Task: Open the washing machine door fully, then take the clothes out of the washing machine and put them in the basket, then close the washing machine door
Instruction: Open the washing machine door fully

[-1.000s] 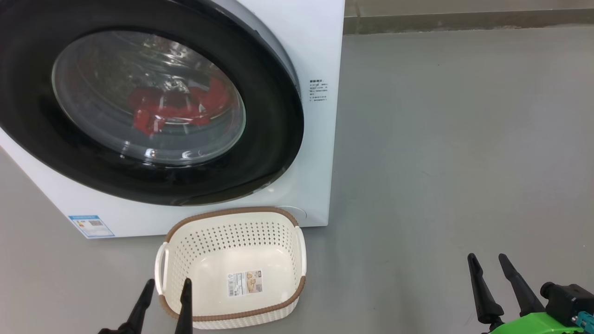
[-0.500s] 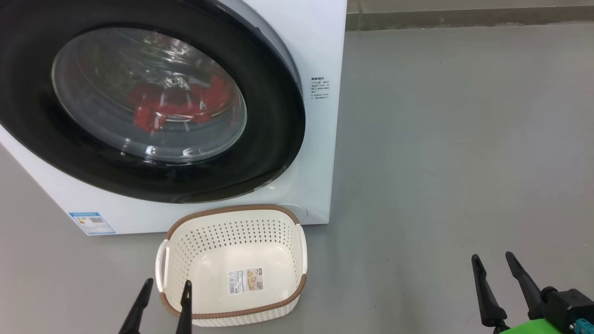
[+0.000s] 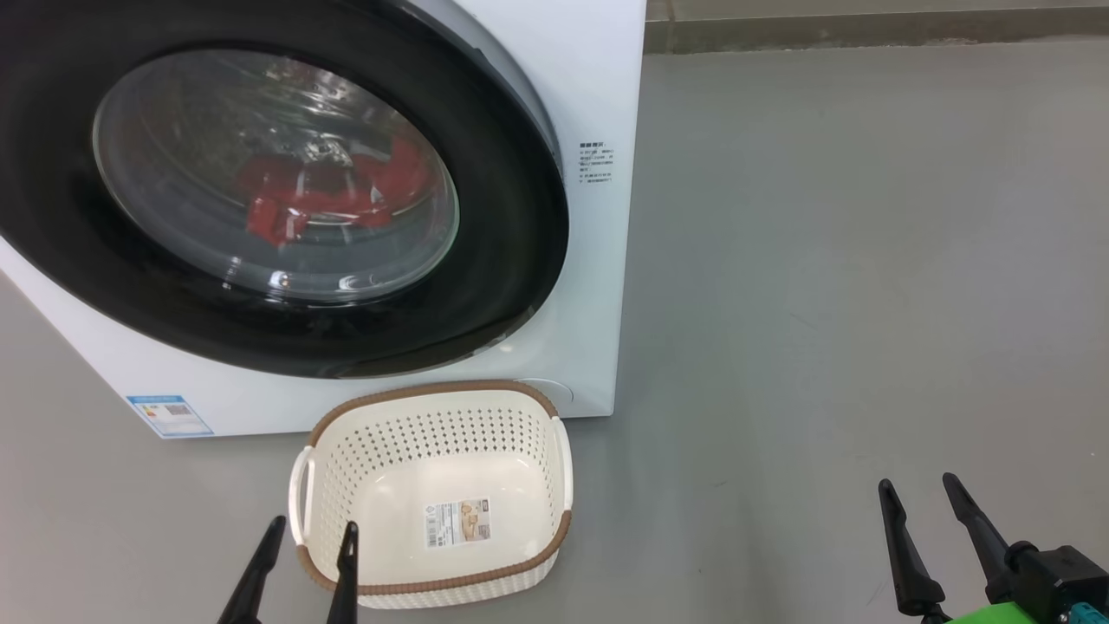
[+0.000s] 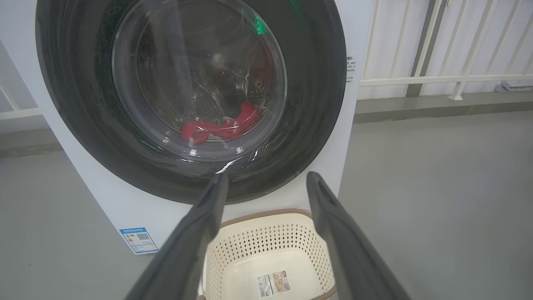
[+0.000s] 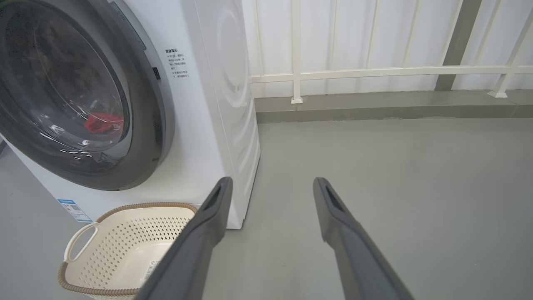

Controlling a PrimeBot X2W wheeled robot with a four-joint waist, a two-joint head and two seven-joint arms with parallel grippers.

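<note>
The left jaws stood wide open and held nothing, their 2 dark fingers (image 3: 345, 581) raised at the near left corner of the basket (image 3: 416, 433); whether the inner finger touched its brown rim could not be told. In the left wrist view the basket (image 4: 266, 246) lay just below and ahead, between the 2 fingers. The right jaws were equally wide and empty, their fingers (image 3: 901, 555) over bare grey floor (image 3: 823, 260), well to the right of the basket. Beyond the basket, straight ahead of the left jaws, stood the washing machine (image 3: 598, 260), with the basket's far edge close against its front. The washing machine door (image 3: 502, 217) stood slightly ajar, and the clothes (image 3: 329, 195) showed red through the glass, low in the drum. Further off, ahead of the right jaws, a white railing (image 5: 374, 73) ran along the wall.
</note>
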